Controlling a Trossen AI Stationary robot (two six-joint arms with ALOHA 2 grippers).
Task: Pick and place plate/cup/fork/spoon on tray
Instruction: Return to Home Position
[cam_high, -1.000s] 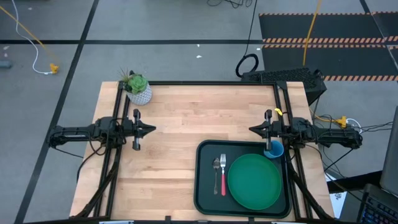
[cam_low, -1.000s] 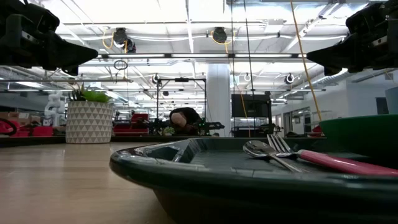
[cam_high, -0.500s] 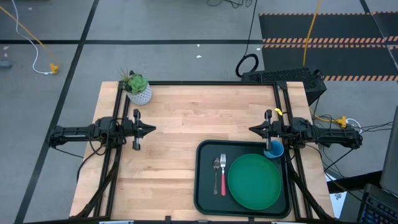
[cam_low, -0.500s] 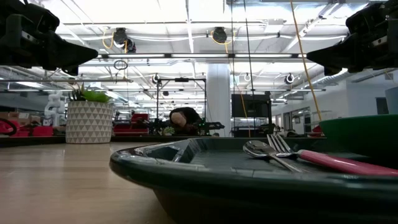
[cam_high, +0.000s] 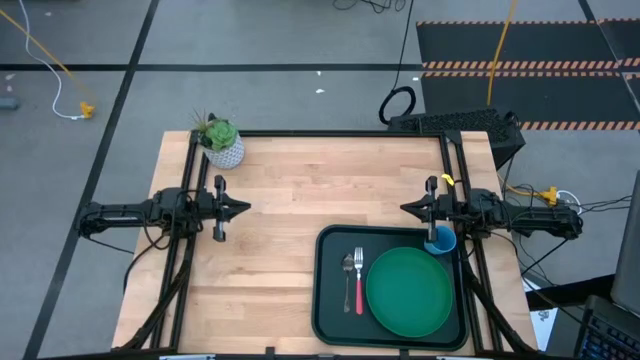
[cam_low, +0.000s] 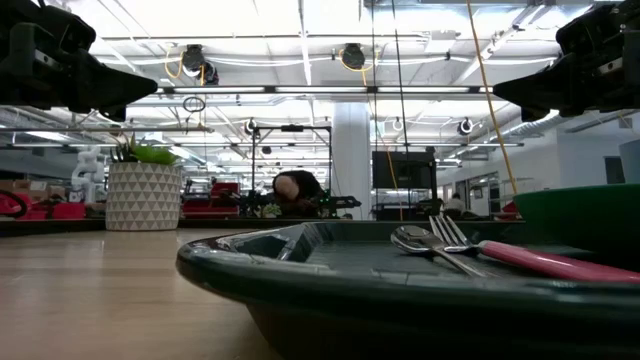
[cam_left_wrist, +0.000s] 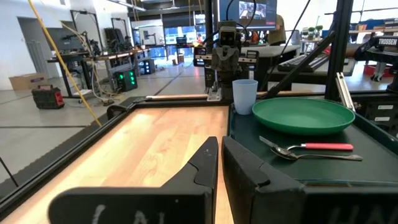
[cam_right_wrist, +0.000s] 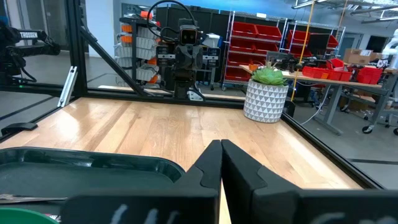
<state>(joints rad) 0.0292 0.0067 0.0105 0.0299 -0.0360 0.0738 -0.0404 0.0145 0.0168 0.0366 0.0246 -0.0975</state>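
Left tool (cam_high: 243, 208) clenched on nothing, fingers pressed together, hanging above the worktop's (cam_high: 290, 190) left side and pointing inward. Right tool (cam_high: 405, 208) the same: shut, empty, above the right side, just past the tray's far edge and facing the left one across bare wood. Both arms drawn back and level, which reads as parked. Nearest on the worktop, at the near right: the tray (cam_high: 335, 305), carrying everything. Plate (cam_high: 408, 290) fills its right half. Fork (cam_high: 359, 285) lies on its left half, tines toward the far side, with the spoon (cam_high: 348, 266) just beside it on the outer side, the two roughly parallel. Cup (cam_high: 441, 241) stands upright in the tray's far right corner, partly under the right arm, close to the plate's rim. Judgement: all four pieces placed, nothing left to fetch, only the retreat to rest remains and it looks as good as finished. Rest of the worktop is pale wood planks in a black frame. At its far left corner, a potted plant (cam_high: 222, 145) in a white patterned pot. Beyond: grey floor (cam_high: 250, 40) with dark tape lines, loose cables, a black mat (cam_high: 520, 45) edged in orange stripes, and red storage bins (cam_right_wrist: 261, 43) on shelving under bright ceiling lights.
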